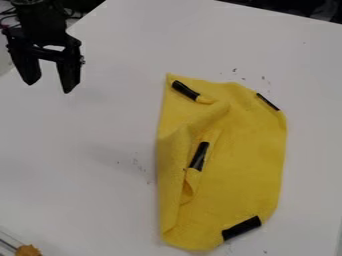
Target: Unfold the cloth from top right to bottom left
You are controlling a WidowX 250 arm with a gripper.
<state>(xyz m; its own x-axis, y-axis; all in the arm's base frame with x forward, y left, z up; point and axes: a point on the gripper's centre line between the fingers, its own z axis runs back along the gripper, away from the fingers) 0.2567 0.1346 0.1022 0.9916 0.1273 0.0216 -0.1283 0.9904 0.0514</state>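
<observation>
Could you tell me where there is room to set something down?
Apart from small specks, the table is bare between cloth and claw, and beyond the cloth toward the far edge. It is crowded where the cloth lies.

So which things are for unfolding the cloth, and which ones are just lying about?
For the job:
yellow cloth, partly folded
its black strips
end effector, open, upper left

Just lying about:
orange-brown lump, bottom left corner
dark specks on the white table
</observation>
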